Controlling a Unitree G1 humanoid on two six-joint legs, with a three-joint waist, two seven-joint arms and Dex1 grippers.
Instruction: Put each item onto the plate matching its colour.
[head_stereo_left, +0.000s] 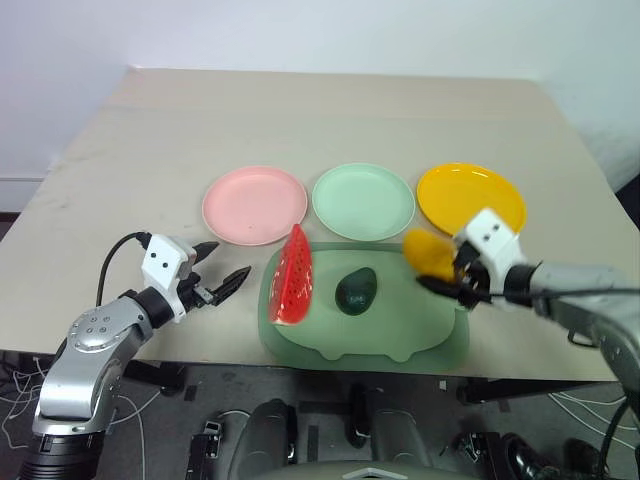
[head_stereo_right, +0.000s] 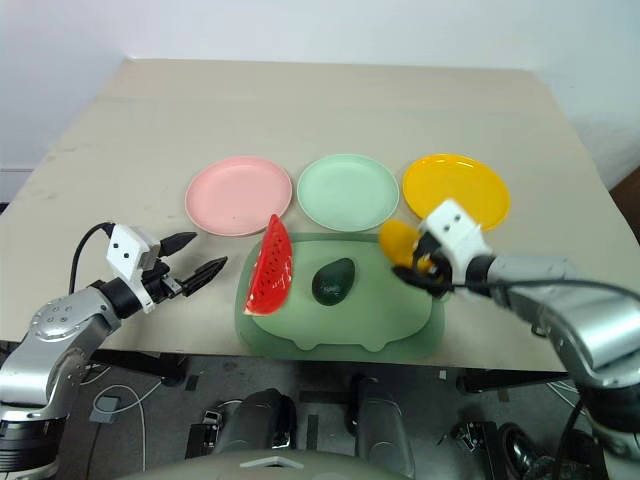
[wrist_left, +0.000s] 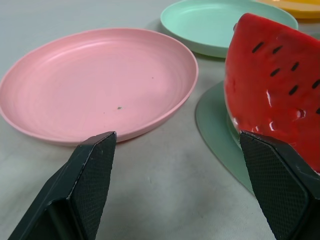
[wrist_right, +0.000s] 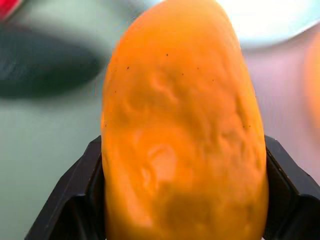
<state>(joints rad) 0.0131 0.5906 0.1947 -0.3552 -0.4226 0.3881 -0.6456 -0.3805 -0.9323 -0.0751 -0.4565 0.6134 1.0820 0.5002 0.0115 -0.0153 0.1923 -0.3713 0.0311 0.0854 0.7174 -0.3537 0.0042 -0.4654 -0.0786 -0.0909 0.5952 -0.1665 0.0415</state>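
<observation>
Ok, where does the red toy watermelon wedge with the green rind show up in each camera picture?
Left eye view: red toy watermelon wedge stands on the left end of the large green mat, below the pale pink round plate.
Right eye view: same spot, left of centre.
Left wrist view: fills the right side, beside the pink plate.
Right wrist view: only a red blur at the top left corner, too unclear to tell.
Shared landmark: the pink plate.

Beige wooden table (head_stereo_left: 330, 120), plain white wall (head_stereo_left: 300, 30) behind — cables (head_stereo_left: 20, 385) on floor
</observation>
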